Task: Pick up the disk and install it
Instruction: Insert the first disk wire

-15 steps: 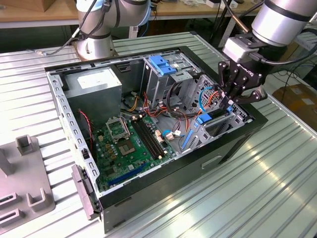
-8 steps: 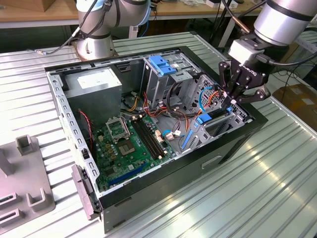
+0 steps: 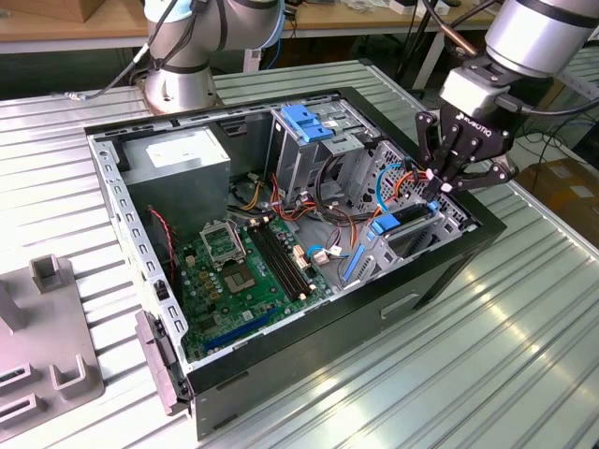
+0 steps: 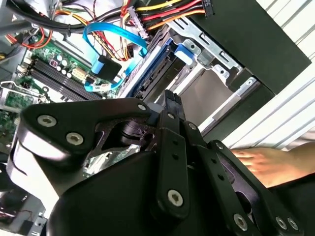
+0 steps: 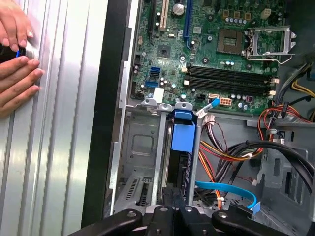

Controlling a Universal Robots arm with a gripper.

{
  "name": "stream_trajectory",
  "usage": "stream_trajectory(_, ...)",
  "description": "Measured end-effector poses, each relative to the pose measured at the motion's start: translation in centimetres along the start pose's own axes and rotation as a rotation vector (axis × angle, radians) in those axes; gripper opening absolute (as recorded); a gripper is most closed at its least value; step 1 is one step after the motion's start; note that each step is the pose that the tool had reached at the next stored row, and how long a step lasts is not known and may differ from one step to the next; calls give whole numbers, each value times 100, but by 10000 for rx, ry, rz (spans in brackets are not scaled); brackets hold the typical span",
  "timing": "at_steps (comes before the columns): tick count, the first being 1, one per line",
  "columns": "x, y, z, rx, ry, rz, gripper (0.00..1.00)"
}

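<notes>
1. The black two-fingered gripper (image 3: 438, 185) on my silver arm hangs over the front corner of the case, on the exterior view's right. In both wrist views (image 5: 174, 197) its fingers look pressed together with nothing between them.
2. Just beyond the fingertips is the disk (image 5: 182, 137), a dark grey hard drive with blue plastic rails. It stands on edge inside the silver metal drive bay (image 5: 140, 142). I cannot tell whether the fingertips touch it.
3. From the exterior view, the disk (image 3: 385, 224) sits low in that bay, at the end of the case nearest the gripper.
4. A light-blue flat data cable (image 5: 226, 189) curls beside the bay among red, yellow and orange wires.
5. Past the bay, the green motherboard (image 3: 243, 271) lies flat on the floor of the open black computer case (image 3: 440, 271).
6. Farther in are a grey boxy power supply (image 3: 178, 159) and a blue plastic bracket (image 3: 304, 122) on a second silver cage.
7. The case rests on a ribbed aluminium table (image 3: 487, 355), where a person's hands (image 5: 15, 73) rest just outside the case wall in the first wrist view.
8. At the table's far edge stands the grey base of a second robot arm (image 3: 182, 84).
</notes>
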State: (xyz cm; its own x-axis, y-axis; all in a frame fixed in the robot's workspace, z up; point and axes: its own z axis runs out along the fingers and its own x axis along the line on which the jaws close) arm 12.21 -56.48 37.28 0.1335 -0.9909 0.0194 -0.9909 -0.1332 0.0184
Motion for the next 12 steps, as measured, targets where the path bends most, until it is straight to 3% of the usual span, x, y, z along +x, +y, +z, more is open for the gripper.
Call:
stream_trajectory(6,6,-50,0,15,19,-785,10)
stream_trajectory(12,29,-224,3,22,26,-1157,10)
